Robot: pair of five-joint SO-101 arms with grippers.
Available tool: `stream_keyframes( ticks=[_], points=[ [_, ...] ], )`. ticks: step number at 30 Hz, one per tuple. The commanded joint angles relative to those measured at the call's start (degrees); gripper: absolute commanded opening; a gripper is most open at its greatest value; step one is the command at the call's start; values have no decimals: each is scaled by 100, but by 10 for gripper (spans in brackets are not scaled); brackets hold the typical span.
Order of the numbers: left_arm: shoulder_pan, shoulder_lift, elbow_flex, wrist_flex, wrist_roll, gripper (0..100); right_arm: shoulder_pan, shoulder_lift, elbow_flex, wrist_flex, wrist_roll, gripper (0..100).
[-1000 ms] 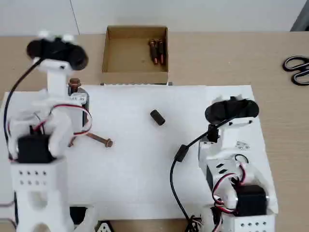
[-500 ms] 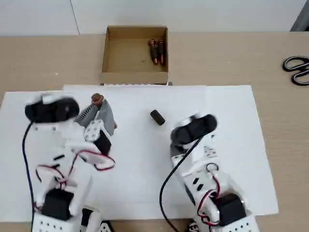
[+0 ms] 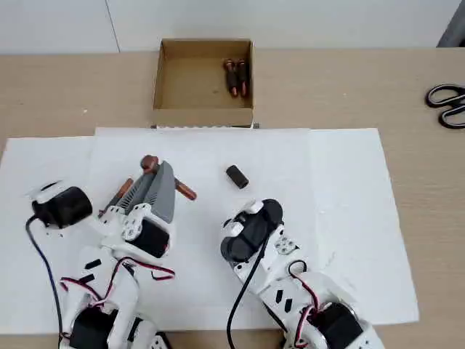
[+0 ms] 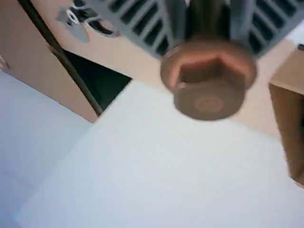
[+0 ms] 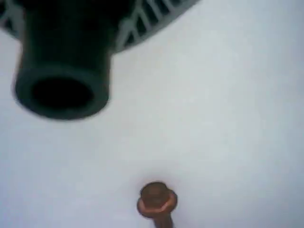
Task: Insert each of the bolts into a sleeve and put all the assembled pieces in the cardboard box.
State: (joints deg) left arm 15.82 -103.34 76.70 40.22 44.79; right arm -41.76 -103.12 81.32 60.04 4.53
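Note:
My left gripper (image 3: 161,174) is shut on a copper bolt (image 3: 149,161) and holds it tilted over the left part of the white paper. In the left wrist view the bolt's hex head (image 4: 206,78) hangs between the grey fingers (image 4: 142,19). My right gripper (image 5: 71,23) is shut on a black sleeve (image 5: 61,88), its open end facing out. In the high view the right arm (image 3: 251,225) covers that gripper. A second sleeve (image 3: 236,176) lies loose mid-paper. Another bolt (image 5: 156,202) lies on the paper beyond the held sleeve. The cardboard box (image 3: 167,109) holds assembled pieces (image 3: 235,76).
A copper bolt (image 3: 122,193) shows partly beside the left arm. Scissors (image 3: 447,105) lie on the wooden table at the far right. The white paper (image 3: 349,189) covers the work area in front of the box. The box edge (image 4: 289,95) is close to the left gripper.
The left gripper has carried its bolt from the paper's far edge down and right, tilting it. The right arm has swung left from the paper's right side to its middle.

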Motion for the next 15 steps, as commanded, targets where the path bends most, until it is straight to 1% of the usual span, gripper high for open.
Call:
stream_keyframes(
  ticks=[1, 4, 8, 13, 15],
  points=[
    [290, -70, -40, -185, 62, 7, -57, -75, -18, -462, 316, 2],
    [475, -70, -40, -176, 62, 7, -57, -75, -18, -664, 563, 2],
    [738, -70, -40, -167, 53, 7, -57, -75, -26, -673, 738, 2],
    [774, -70, -40, -141, 53, 7, -57, -75, -26, -673, 738, 2],
    [782, -70, -48, -9, 53, 7, -57, -75, -26, -673, 738, 2]
  ],
)
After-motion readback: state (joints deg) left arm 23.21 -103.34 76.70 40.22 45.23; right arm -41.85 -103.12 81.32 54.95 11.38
